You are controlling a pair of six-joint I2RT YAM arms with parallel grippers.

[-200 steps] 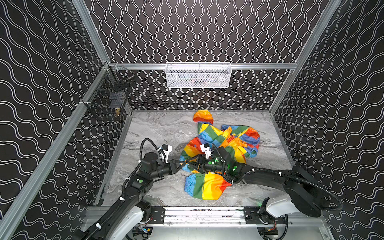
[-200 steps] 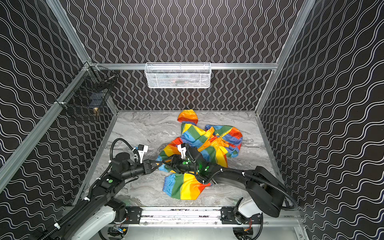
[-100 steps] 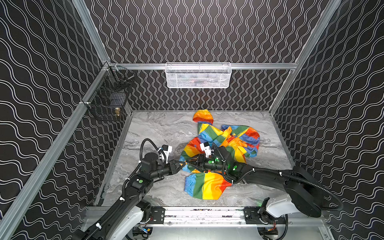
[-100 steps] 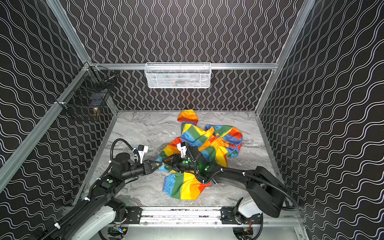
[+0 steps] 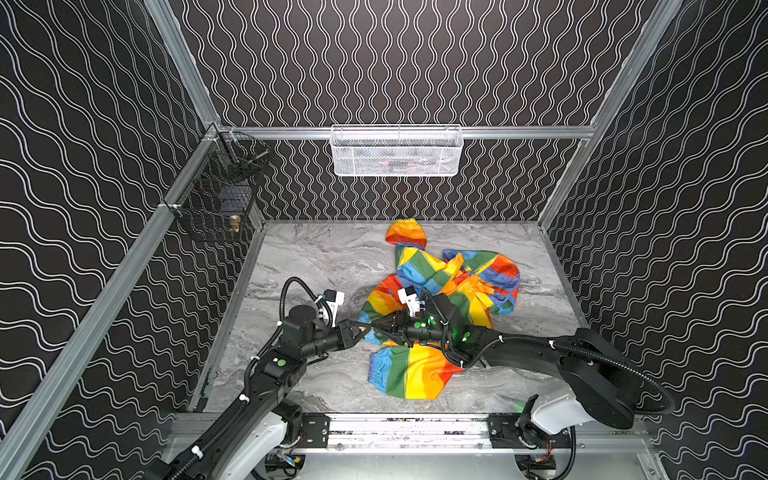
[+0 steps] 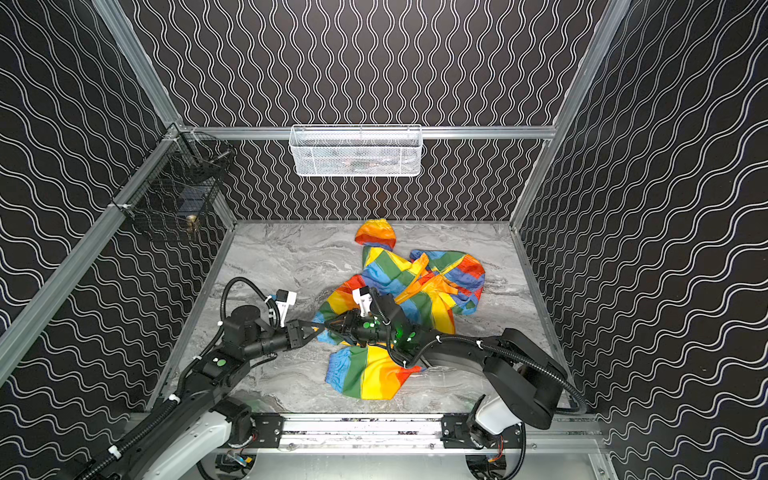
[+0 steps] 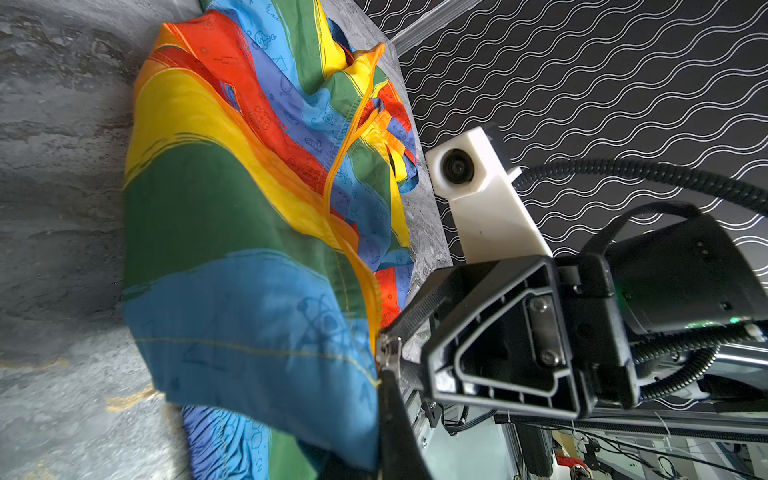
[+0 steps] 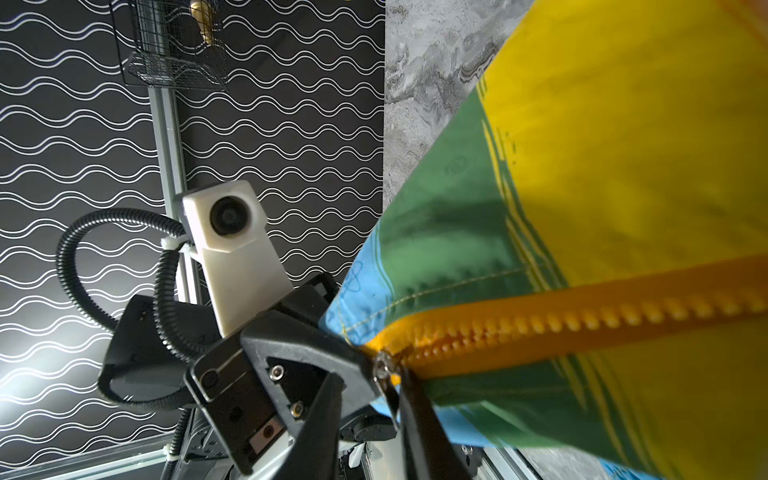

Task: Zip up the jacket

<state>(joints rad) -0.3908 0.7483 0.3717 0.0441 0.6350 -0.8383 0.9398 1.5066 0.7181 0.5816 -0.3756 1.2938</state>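
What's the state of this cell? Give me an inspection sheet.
surface: grey marbled tabletop.
job's things: small rainbow-striped hooded jacket, crumpled; orange zipper, upper front looks open.
clutter: nothing seen.
grippers: left gripper shut on the jacket's bottom hem at the zipper's end; right gripper with jaws flanking the metal zipper pull, grip unconfirmed.
cables: black corrugated hoses loop along both arms; no snag seen.
surroundings: black wavy-lined walls; white mesh basket on back rail; black wire basket on side rail.
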